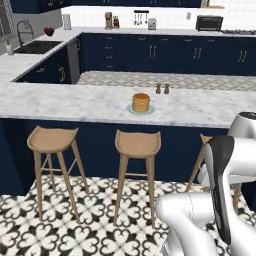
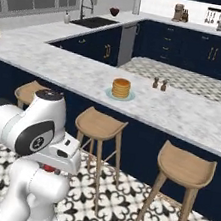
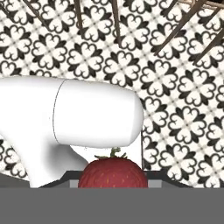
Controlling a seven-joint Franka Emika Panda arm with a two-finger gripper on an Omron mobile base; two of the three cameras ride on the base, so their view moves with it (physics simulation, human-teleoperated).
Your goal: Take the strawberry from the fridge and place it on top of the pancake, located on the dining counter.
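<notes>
The strawberry (image 3: 113,174) is red with a green stalk and sits low in the hand view, with my gripper (image 3: 113,183) shut on it. From the right base view the hand hangs low over the tiled floor, and the strawberry (image 2: 48,167) peeks out red under it. The pancake (image 1: 141,102) (image 2: 120,88) is a golden-brown stack on a pale greenish plate (image 2: 108,93). It stands on the dining counter (image 1: 75,102) (image 2: 183,114), well ahead of and above the gripper. The fridge is out of view.
Wooden stools (image 1: 52,140) (image 1: 138,144) (image 2: 98,123) (image 2: 186,166) line the counter's near side between me and the pancake. Two small shakers (image 1: 162,89) (image 2: 159,84) stand behind the plate. Navy cabinets, a sink (image 1: 37,47) and appliances run along the back.
</notes>
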